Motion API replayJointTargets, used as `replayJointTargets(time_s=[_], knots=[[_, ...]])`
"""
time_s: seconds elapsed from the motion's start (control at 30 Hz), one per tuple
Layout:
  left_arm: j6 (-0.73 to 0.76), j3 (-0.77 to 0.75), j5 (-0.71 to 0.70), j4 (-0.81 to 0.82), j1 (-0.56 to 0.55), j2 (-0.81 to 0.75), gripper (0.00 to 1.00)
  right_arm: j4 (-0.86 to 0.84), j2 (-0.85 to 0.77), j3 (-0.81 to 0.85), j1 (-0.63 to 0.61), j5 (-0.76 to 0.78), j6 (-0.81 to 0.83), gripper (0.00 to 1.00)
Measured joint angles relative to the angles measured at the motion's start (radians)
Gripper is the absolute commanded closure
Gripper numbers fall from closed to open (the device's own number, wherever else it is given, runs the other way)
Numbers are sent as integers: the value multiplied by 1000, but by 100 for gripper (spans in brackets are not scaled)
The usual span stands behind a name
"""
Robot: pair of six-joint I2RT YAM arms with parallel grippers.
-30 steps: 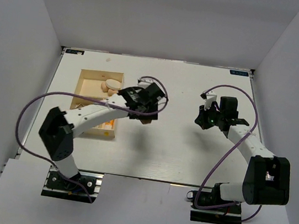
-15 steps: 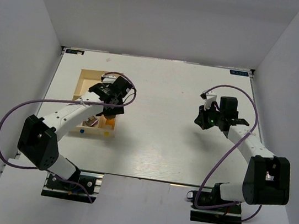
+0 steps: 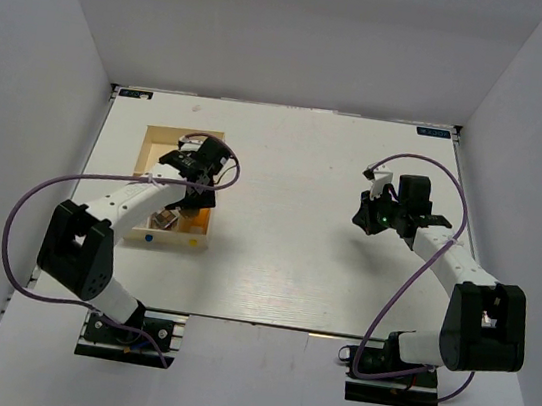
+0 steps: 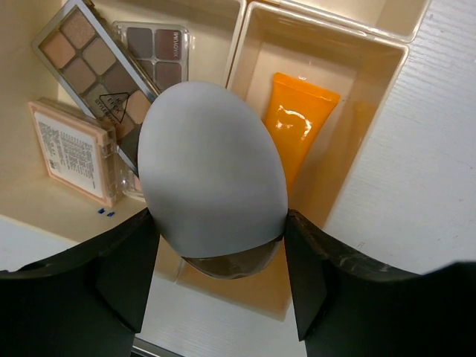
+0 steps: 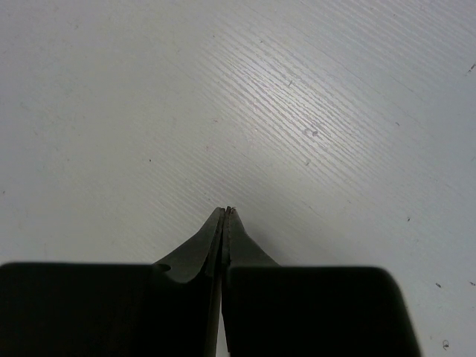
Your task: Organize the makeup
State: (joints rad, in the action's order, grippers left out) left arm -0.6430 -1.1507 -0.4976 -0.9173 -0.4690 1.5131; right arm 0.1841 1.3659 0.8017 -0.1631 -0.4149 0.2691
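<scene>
White table (image 3: 292,267): left gripper (image 4: 216,242) clamps egg sponge (image 4: 212,167) between jaws, seemingly above tray (image 4: 236,52); right gripper (image 5: 225,212) pinched closed, empty.

left tool (image 3: 189,195) hangs over the wooden tray (image 3: 158,142), right tool (image 3: 365,219) over table (image 3: 284,255).

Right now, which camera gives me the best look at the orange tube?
Left wrist: the orange tube lies close and sharp in a tray compartment, its near end behind the held sponge. Top external shows only an orange sliver; right wrist shows only table.
</scene>
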Motion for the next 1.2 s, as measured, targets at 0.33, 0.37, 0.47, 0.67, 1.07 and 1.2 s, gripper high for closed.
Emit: replayJointTargets(time_s=[0.33, 0.37, 0.47, 0.67, 1.07, 1.2], knots=[[16, 0, 31, 32, 2, 34, 10, 0, 0, 0, 0, -1, 0, 100], [16, 0, 32, 33, 2, 35, 9, 0, 0, 0, 0, -1, 0, 100], [16, -4, 36, 32, 2, 35, 8, 0, 0, 0, 0, -6, 0, 100], [14, -55, 38, 10, 2, 29, 18, 1, 0, 0, 0, -13, 0, 93], [77, 40, 457, 292, -18, -365, 2, 57, 18, 25, 0, -108, -26, 11], [68, 105, 558, 377, -23, -437, 2, 62, 19, 50, 0, -99, -76, 11]])
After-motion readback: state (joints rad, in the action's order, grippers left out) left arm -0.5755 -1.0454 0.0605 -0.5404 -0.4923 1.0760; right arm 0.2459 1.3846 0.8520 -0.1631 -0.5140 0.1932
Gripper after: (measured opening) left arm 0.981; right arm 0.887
